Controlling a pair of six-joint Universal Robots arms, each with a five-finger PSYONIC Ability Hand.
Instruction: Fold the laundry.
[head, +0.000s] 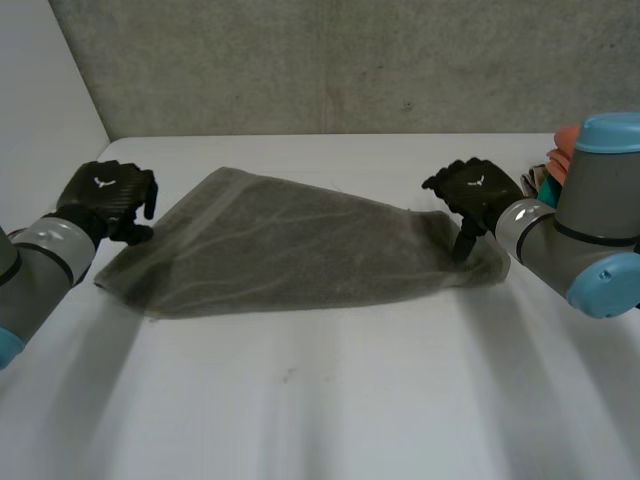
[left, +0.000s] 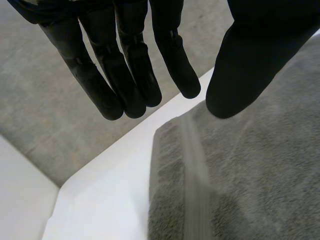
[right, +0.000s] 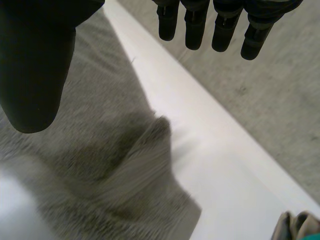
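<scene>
Head view: grey towel (head: 300, 250) lies mid-surface (head: 320, 410), wide end toward 9 o'clock, tapering toward 3 o'clock. It looks doubled over, but I can't confirm the layers. Left robot hand (head: 108, 195) sits just beside the towel's 9 o'clock edge. Right robot hand (head: 478, 188) is at the 3 o'clock end, one digit pointing down onto the cloth. My read: one hand per end, so both ends can be lifted together for the next fold. Heap of other laundry (head: 553, 165), orange and teal bits, sits at 2 o'clock behind the right arm (head: 600, 240); can't tell if it's in a bin or loose. Left wrist view: fingers (left: 172, 50) are straight and spread from the thumb (left: 255, 60), nothing between them, so the hand is apart and not gripping. The towel's edge with its woven band (left: 192, 165) lies below the fingertips, bare surface beside it. Right wrist view: same state, fingers (right: 195, 25) straight, thumb (right: 35, 65) wide, nothing clamped. The towel's rumpled corner (right: 150, 145) lies under the palm, a strip of surface past it, the laundry heap (right: 297, 225) beyond. Likely next: close on the corners. The bunched 3 o'clock corner risks a partial-layer grab.
</scene>
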